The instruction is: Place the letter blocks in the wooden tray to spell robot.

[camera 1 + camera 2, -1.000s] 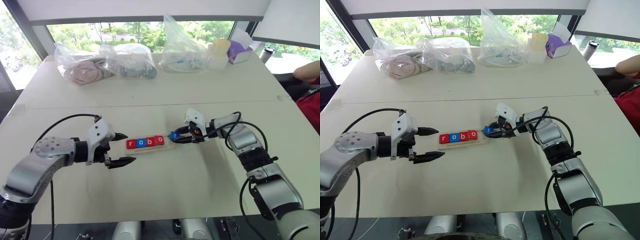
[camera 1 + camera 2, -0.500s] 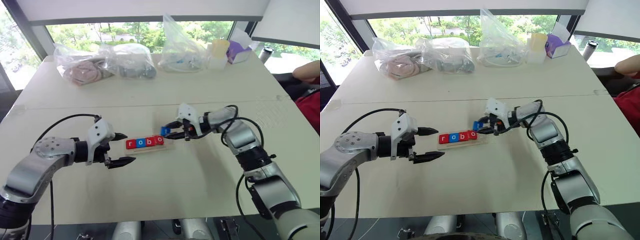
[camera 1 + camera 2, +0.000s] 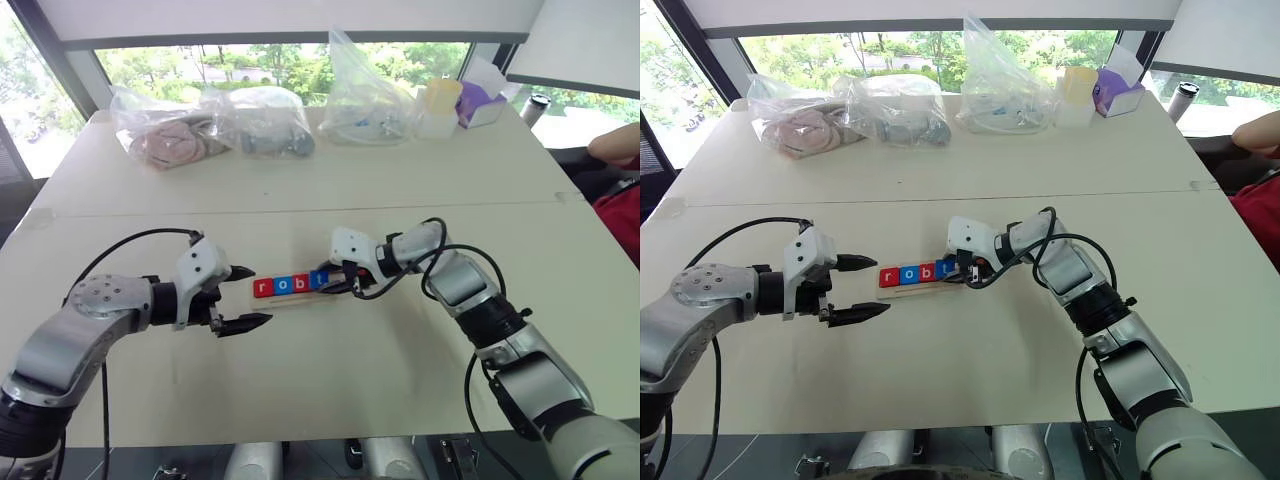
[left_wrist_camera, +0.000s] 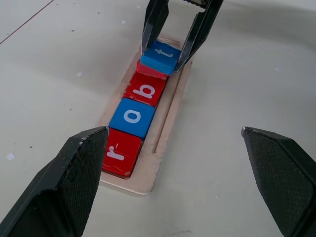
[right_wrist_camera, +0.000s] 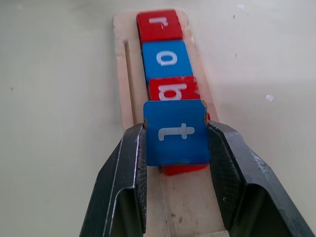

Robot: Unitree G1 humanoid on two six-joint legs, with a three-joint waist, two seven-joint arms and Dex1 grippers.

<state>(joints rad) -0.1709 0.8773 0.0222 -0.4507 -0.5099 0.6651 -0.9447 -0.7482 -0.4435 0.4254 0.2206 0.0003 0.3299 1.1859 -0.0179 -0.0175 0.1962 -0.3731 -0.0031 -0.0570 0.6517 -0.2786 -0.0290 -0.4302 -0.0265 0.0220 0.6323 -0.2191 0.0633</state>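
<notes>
While the right pincer is clamped on the blue t block, one black finger on each side edge, that block hangs directly above the red second o block rather than above the empty end slot of the wooden tray. From the right wrist view the t covers most of that o, with only a red sliver showing beneath it. Behind it the row reads red b block, blue o block and red r block, all seated flat inside the rim. My worry is plain: if the pincer lets go where it is, the t would land stacked on the o or tip off it at a slant, and the word would stay unfinished. Lowering here could also press on the o, shunt the row, or slide the light tray across the table, since nothing is bracing it. The block looks as if it needs to shift along the tray, away from the r, until it sits over the vacant space. Even then a slight skew could catch a corner on the raised rim and leave it propped. The left pincer hovers just beyond the r end of the tray with its fingers wide apart and nothing between them, close enough to steady the frame, yet also close enough to knock it if it moves carelessly.
</notes>
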